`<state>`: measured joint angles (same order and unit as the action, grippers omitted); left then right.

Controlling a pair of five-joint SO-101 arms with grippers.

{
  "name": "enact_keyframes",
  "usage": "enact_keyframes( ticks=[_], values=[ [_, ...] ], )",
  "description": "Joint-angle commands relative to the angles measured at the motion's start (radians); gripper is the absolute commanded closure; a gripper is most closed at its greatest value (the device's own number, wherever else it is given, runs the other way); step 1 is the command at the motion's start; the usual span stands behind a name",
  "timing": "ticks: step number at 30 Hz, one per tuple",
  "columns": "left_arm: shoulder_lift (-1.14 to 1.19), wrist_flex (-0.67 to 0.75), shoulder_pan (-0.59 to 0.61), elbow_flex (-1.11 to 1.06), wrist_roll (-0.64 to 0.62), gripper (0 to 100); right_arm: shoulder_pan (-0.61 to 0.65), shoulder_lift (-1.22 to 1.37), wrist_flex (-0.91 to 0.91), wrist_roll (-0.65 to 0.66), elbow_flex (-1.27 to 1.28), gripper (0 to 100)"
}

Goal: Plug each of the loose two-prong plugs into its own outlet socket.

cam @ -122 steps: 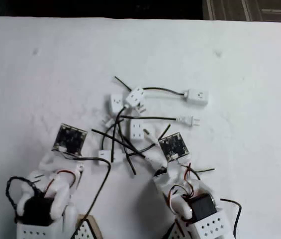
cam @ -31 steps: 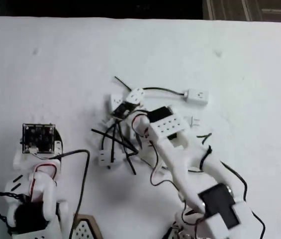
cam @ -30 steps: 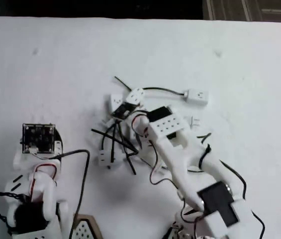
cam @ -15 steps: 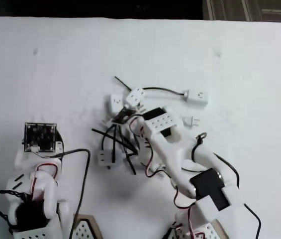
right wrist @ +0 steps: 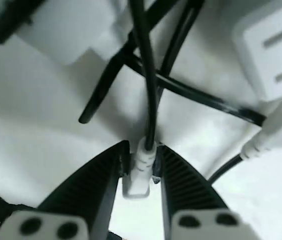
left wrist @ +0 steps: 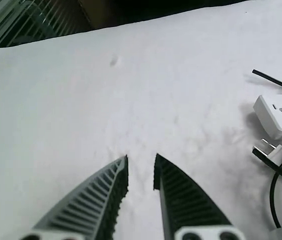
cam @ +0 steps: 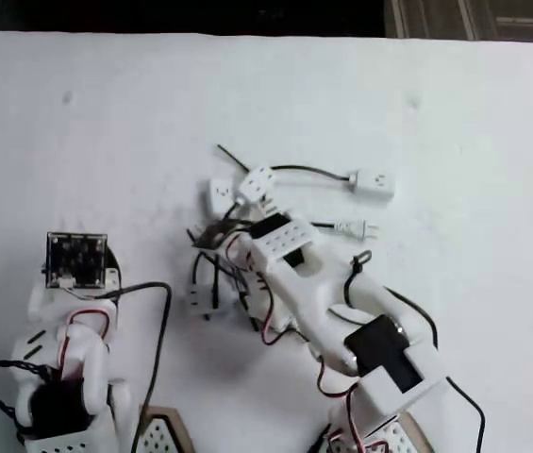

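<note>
Two arms at the white table (cam: 106, 104), noted in turn. The right gripper (right wrist: 141, 150) sits low in the tangle of black cables (cam: 211, 274) mid-table. On its wrist camera I see both fingers clenched on the ribbed neck of a white plug (right wrist: 137, 176), with the plug's black cord (right wrist: 145, 75) running out from between the fingertips. Its prongs are hidden from me, so I cannot tell which way they face. A slotted socket (right wrist: 274, 47) lies near that cord, its two slots turned to the camera. From overhead I log a cabled socket (cam: 373, 182) at the far side of the pile and a loose two-prong plug (cam: 353, 227) lying just beside the right arm, apart from any outlet. The left gripper (left wrist: 141, 159) hangs over bare table, well apart from the pile, its fingers slightly parted and grasping nothing. Off to its side I see a square socket (left wrist: 276, 110) with a second plug (left wrist: 265, 148) near it, not inserted.
</note>
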<state>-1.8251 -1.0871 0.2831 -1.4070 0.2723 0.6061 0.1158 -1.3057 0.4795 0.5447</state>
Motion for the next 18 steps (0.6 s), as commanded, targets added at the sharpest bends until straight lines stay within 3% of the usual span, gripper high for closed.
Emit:
enact_keyframes(
  ticks=[1,8,18],
  values=[
    [0.004,0.018,0.005,0.005,-0.011,89,0.021,-0.015,-0.004,0.000,-0.026,98.2],
    [0.004,0.018,0.005,0.003,-0.011,89,-0.008,-0.061,-0.093,0.000,-0.060,98.1],
    [0.004,0.020,0.004,0.003,-0.009,89,-0.105,-0.467,-0.272,0.009,-0.077,98.1]
  ],
)
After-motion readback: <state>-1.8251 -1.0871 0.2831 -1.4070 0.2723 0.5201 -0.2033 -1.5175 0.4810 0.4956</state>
